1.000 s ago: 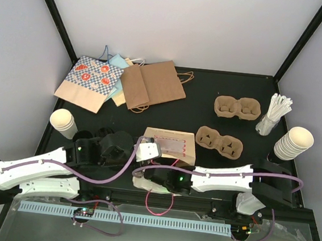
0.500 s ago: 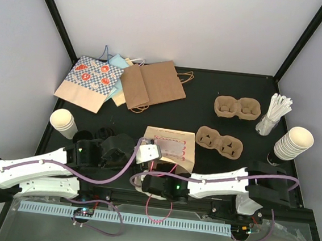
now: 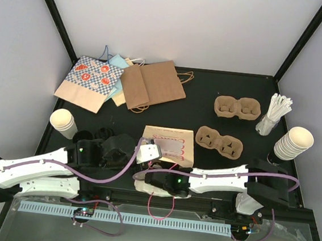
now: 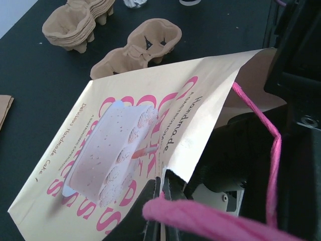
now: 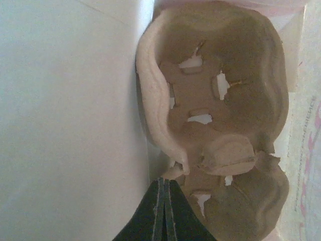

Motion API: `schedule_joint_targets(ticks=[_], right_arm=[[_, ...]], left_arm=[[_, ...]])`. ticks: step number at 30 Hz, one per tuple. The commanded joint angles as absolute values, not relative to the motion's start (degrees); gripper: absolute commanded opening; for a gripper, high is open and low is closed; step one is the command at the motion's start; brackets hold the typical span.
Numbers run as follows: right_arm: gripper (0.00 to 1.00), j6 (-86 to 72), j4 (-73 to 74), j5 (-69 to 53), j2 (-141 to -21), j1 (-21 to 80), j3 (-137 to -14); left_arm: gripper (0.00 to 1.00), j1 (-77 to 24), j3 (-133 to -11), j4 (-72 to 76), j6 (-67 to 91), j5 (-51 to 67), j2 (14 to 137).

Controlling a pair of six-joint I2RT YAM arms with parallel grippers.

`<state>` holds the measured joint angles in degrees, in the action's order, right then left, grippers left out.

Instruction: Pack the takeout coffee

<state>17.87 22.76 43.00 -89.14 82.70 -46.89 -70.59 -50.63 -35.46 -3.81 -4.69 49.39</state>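
The left gripper (image 4: 161, 188) is clamped on the mouth edge of the printed paper bag (image 4: 150, 125), just beside its pink cord handle (image 4: 271, 150), holding the mouth up. The bag lies on its side in the middle of the table's near side. The right gripper (image 5: 163, 188) is inside the bag with its fingers pressed together. The tips meet the near rim of a pulp cup carrier (image 5: 220, 110) that rests against the bag's white inner wall, but whether any rim is pinched between them cannot be told. The carrier cells that show are empty. No takeout coffee, meaning a capped cup, is visible in any view. Only lidless cup stacks (image 3: 64, 121) and loose black lids (image 3: 101, 133) stand at the table's left, with a second lidless stack (image 3: 293, 142) at the right. A stack of carriers (image 3: 220, 142) and a single carrier lie beyond the bag. Handling estimate: a capped paper cup is probably light, and its thin wall would buckle under a hard squeeze. The press-fit lid may pop off if it is lifted by the lid alone. Grip the cup around the body just below the lid rim with moderate force, keep it upright, and lower it straight into a carrier cell.
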Motion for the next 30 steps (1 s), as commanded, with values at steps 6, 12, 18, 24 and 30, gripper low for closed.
schedule_joint_targets(ticks=[6, 12, 18, 24, 30], right_arm=[[0.01, 22.5, 16.9, 45.1, -89.6, 79.3, -48.8], [0.01, 27.8, 9.6, 46.2, -88.9, 79.0, -48.6], [0.01, 30.2, 10.4, 43.4, -88.9, 77.1, -49.6], [0.01, 29.3, 13.5, 40.7, -91.2, 74.3, -49.9], [0.01, 29.8, 11.2, 38.8, -94.6, 73.0, -49.2]], left_arm=[[0.04, -71.4, -53.6, -36.2, -1.8, -2.5, 49.6], [0.04, -71.4, -53.5, -34.2, -0.8, -2.6, 49.2], [0.04, -71.3, -53.7, -33.5, -0.5, -2.5, 48.6], [0.04, -71.3, -53.7, -33.9, -0.1, -2.1, 48.6], [0.04, -71.4, -53.6, -32.8, 0.4, -0.5, 47.8]])
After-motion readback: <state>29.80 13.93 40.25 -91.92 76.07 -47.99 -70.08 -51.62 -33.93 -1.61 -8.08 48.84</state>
